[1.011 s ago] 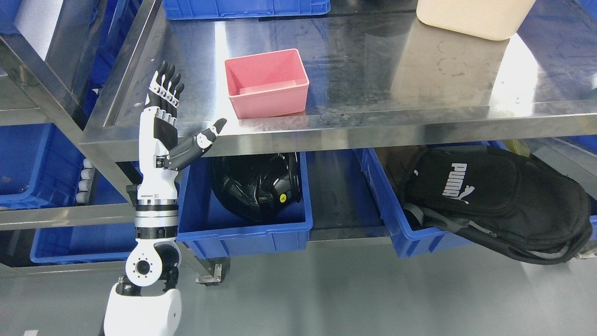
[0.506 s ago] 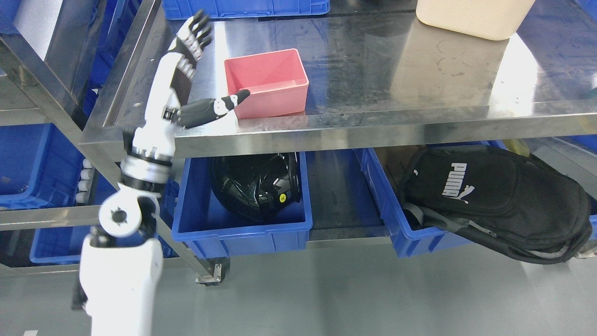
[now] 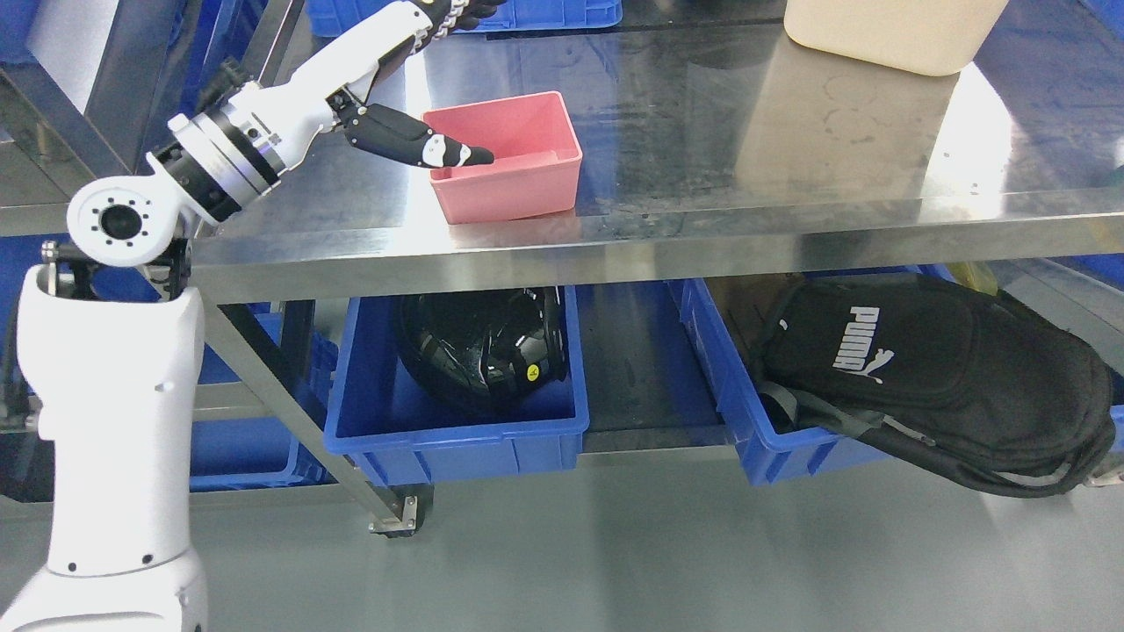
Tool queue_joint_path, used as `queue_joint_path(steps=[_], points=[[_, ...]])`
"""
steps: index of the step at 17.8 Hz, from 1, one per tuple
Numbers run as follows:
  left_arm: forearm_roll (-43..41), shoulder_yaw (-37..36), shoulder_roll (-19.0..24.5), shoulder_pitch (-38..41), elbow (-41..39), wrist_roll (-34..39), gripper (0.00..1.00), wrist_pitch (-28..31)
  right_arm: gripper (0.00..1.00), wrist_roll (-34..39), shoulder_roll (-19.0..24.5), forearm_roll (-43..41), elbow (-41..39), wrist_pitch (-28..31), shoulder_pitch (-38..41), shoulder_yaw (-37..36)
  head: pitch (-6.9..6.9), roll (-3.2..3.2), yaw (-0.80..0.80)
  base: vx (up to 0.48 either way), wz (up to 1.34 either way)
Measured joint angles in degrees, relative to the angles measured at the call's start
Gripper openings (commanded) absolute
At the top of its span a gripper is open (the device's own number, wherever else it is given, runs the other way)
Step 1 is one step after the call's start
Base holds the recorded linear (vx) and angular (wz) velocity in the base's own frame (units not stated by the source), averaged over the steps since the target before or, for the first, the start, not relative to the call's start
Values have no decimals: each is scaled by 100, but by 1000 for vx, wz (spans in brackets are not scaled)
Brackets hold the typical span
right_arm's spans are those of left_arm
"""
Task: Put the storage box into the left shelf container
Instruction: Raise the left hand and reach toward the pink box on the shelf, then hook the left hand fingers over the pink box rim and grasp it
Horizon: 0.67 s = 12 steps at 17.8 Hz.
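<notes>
Pink storage box (image 3: 505, 158) upright and empty on the steel counter (image 3: 746, 132), near the front edge, toward the left. Left robot hand (image 3: 413, 79) reaching in over the counter from the left, fingers spread and holding nothing; dark thumb (image 3: 413, 143) stretched across the box's left rim with its tip over the inside, other fingers extended toward the back and partly cut off at the top edge. Behind the box, a blue bin (image 3: 465, 15) at the counter's far edge; to the right, a cream tub (image 3: 891, 31), contents not visible. On the shelf below, left blue crate (image 3: 457, 434) holding a black helmet (image 3: 483, 347) with a small yellow sticker, print too small to read. Right blue crate (image 3: 746, 412) holding a black backpack (image 3: 931, 377), spilling over its front, marked "PUMA" in white with the leaping-cat logo. More blue crates (image 3: 237, 452) on a rack at far left.
</notes>
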Motion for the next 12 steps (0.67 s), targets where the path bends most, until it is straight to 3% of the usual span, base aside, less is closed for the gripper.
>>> queue_joint_path(steps=[6,10,12], points=[[-494,-571,299,-311,317,-550,95,431,100,0,0,0,0,0,0,0,0,0,0,0,0],[-786,-796,284,-414,550,-634,94,482,100,0,0,0,0,0,-1,0,0,0,0,0,0],[-948,-878,211,-476,706,-649,89,485,100,0,0,0,0,0,-1,0,0,0,0,0,0]])
